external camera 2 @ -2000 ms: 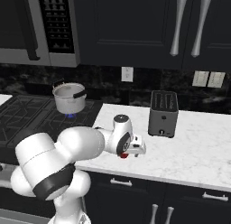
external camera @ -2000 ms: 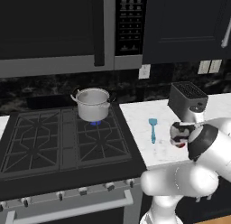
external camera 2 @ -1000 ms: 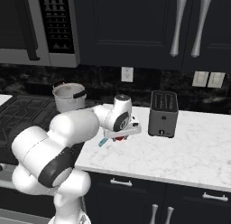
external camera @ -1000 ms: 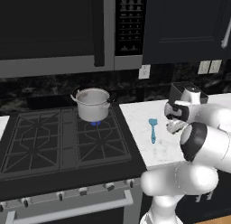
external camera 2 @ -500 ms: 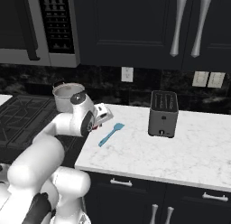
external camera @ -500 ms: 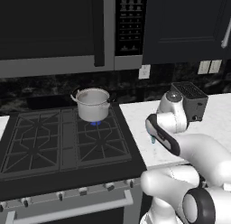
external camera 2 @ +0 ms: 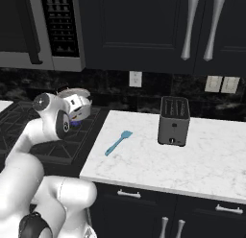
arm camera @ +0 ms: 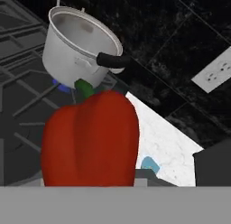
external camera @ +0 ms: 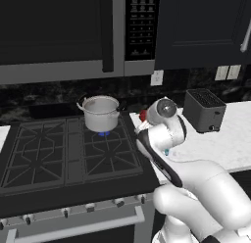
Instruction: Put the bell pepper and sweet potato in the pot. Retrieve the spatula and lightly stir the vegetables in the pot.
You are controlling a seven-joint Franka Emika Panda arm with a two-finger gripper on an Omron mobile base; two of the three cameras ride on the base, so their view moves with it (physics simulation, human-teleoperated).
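Observation:
A red bell pepper with a green stem looms large in the hand view, and my gripper is shut on it. The hand hangs over the stove's right edge, just right of the pot. In the hand view the steel pot stands beyond the pepper on the back right burner, its inside looking empty. The teal spatula lies flat on the white counter to the right of the stove, and a bit of it peeks out behind my arm. The sweet potato is out of view.
A black toaster stands on the counter toward the back, right of the spatula. A microwave hangs low over the stove. Dark cabinets run above the counter, with a wall outlet behind it.
My arm has swung left from over the counter near the toaster to the stove's right edge beside the pot, carrying the pepper. The spatula has stayed where it was.

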